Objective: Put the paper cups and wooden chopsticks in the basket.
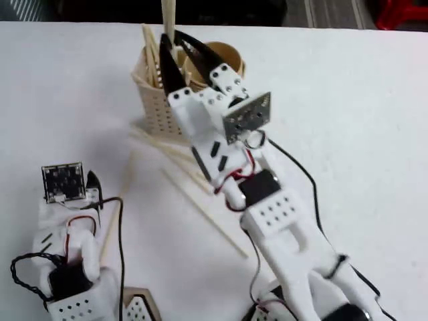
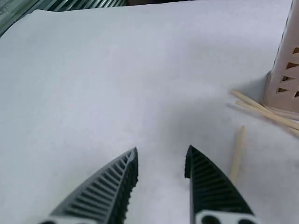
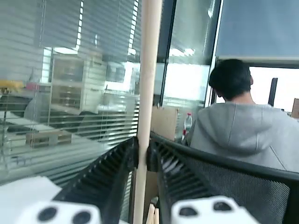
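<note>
A white lattice basket (image 1: 159, 107) stands at the back of the table with several wooden chopsticks and a tan paper cup (image 1: 226, 55) inside. Above it, my right gripper (image 1: 172, 41) is shut on one upright chopstick (image 3: 149, 70), pinched between its jaws (image 3: 142, 151). Several more chopsticks (image 1: 200, 200) lie on the table in front of the basket. My left gripper (image 2: 162, 158) is open and low over the bare table at the front left. A single chopstick (image 2: 238, 151) lies just beside it. Other chopsticks (image 2: 266, 112) rest against the basket's foot (image 2: 285, 70).
The white table (image 1: 348, 100) has free room to the right and the far left. The right arm's body (image 1: 267, 207) stretches across the middle. A tan-edged object (image 1: 137, 306) sits at the front edge by the left arm's base.
</note>
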Motion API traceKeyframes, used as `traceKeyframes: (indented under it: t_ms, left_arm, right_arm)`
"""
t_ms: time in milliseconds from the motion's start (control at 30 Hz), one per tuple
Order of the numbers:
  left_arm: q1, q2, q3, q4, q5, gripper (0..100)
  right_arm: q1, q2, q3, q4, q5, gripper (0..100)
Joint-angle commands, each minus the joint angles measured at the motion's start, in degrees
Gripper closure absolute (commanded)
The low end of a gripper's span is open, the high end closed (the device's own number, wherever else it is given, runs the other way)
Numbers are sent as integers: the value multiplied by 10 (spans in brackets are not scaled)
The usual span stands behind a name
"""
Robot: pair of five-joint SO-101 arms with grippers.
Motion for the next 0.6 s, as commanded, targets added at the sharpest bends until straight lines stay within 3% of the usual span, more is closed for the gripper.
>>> traceKeyframes:
  t_ms: [0, 333, 567]
  left_arm:
    - [0, -6, -4, -13, -4, 823]
    - [0, -6, -4, -13, -4, 823]
    - [0, -6, -4, -13, -4, 823]
  right_arm:
    - [-1, 53, -45, -58, -4, 981]
    - [0, 204, -108, -58, -4, 975]
    - [0, 199, -108, 36, -6, 803]
